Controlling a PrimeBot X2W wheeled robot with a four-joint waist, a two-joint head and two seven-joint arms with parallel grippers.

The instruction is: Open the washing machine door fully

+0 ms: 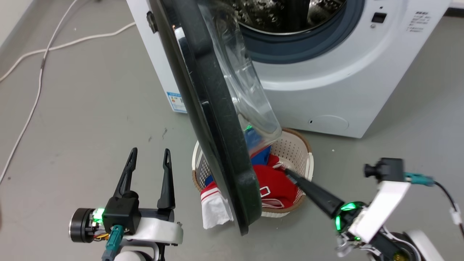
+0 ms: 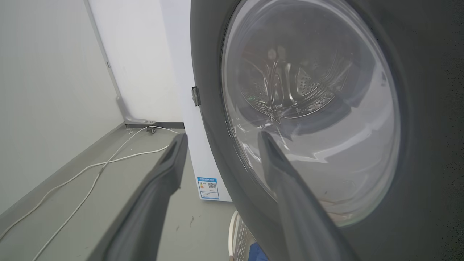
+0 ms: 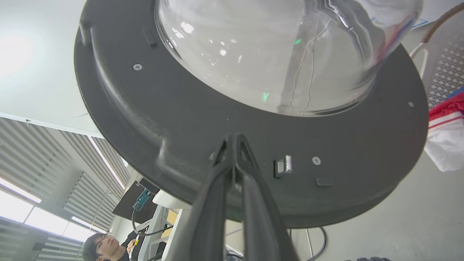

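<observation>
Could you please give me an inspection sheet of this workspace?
Surface: grey floor, small dark marks.
Job's things: washing machine door standing partway open, over the laundry basket; washing machine, drum exposed.
Clutter: laundry basket holds red, blue and white clothes.
Grippers: left gripper open, outside the door, not touching; right gripper shut, tips at the door's inner rim.
Cables: white cables on the floor, left.
Surroundings: pale wall; a person low in the right wrist view.
</observation>
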